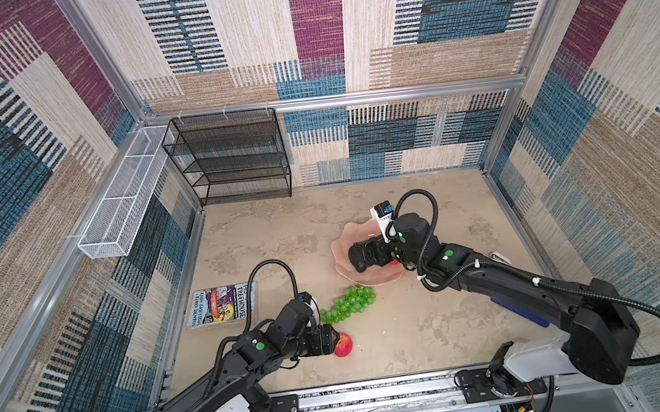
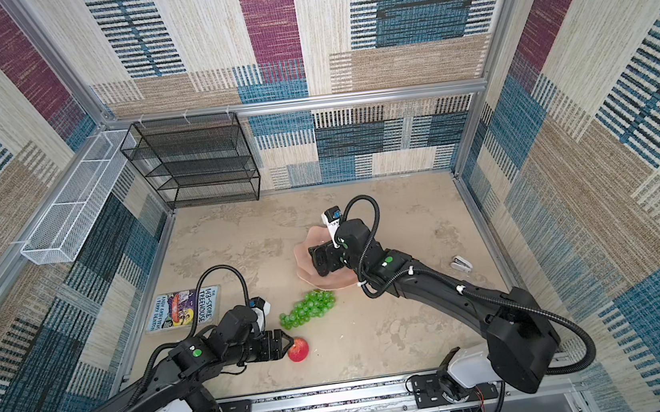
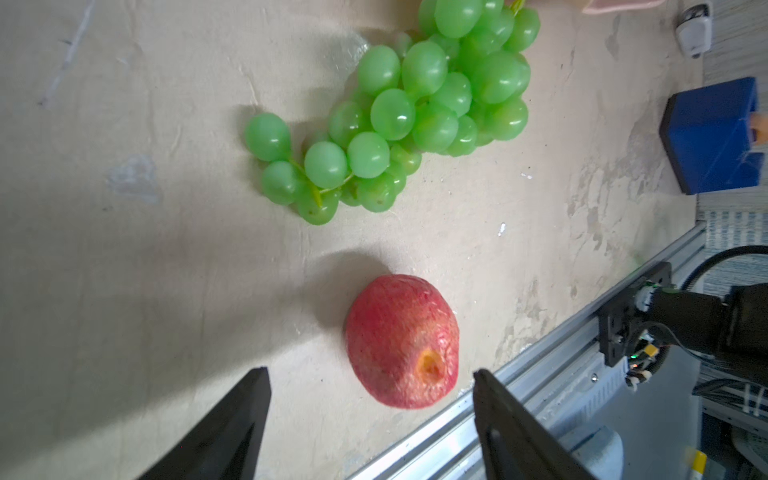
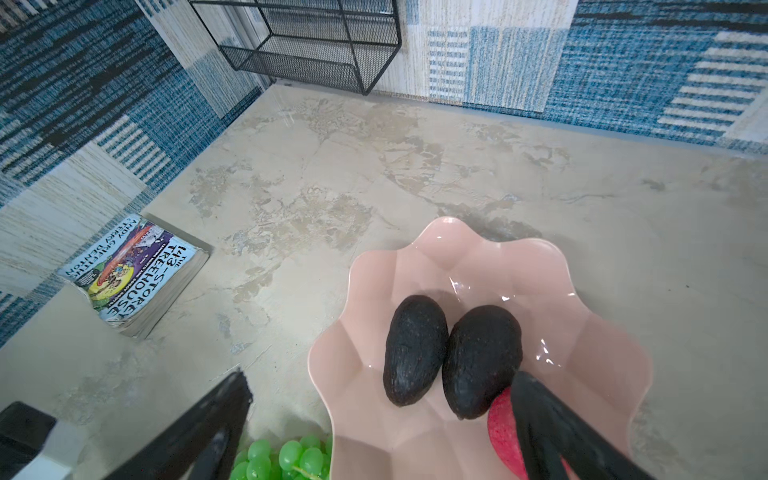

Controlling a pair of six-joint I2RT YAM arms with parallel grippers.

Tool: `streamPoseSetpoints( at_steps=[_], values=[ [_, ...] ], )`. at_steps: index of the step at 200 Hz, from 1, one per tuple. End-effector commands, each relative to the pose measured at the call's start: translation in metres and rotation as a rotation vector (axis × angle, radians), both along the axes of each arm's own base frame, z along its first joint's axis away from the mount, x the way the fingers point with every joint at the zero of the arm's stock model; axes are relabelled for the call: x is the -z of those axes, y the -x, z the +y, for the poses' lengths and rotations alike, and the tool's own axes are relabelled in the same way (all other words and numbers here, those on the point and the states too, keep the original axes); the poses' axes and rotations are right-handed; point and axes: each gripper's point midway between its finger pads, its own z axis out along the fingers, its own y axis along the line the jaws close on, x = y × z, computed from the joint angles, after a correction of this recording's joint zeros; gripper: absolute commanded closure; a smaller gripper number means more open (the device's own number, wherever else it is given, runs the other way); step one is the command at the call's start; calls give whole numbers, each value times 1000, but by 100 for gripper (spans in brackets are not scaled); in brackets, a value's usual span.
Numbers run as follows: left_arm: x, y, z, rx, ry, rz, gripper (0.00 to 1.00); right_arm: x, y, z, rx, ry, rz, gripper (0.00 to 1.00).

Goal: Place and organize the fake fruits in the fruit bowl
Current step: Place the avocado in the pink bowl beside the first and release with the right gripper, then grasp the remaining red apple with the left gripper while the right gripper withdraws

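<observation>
Bowl [image 4: 453, 241] holds 2 avocados [image 4: 415, 349], touching side by side, + a red apple [image 4: 500, 432] partly under right gripper [image 4: 381, 374], which we see spread wide over bowl, empty. Grapes [image 1: 349, 303] lie on table [image 1: 416, 331] just outside bowl; 2nd apple [image 3: 401, 340] farther from bowl, past grapes, w/ left gripper [image 3: 369, 372] jaws apart, not gripping it

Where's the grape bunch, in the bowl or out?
Out. The grape bunch lies on the tabletop outside the pink bowl, which holds two avocados and a red apple.
</observation>
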Motion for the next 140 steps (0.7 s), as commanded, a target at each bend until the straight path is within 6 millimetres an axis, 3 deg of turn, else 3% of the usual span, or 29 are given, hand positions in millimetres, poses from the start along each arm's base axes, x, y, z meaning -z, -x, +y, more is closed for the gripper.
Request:
streamPoseSetpoints(
  at_steps=[1,55,96,115,140],
  values=[
    [-10,-13,-16,-16,34,-43,19,-9,3,-9,58,-78,-14,0],
    [5,-5,-34,49,-22,-4,20,-2,19,-33,113,-89,-8,0],
    [19,5,-41,86,-47,36,41,-2,22,-42,130,-94,-20,0],
    [13,5,-41,84,-38,30,49,-3,24,-45,141,-95,-24,0],
    [-10,-2,-45,97,-2,-42,52,-3,24,-53,168,-104,-40,0]
  ],
)
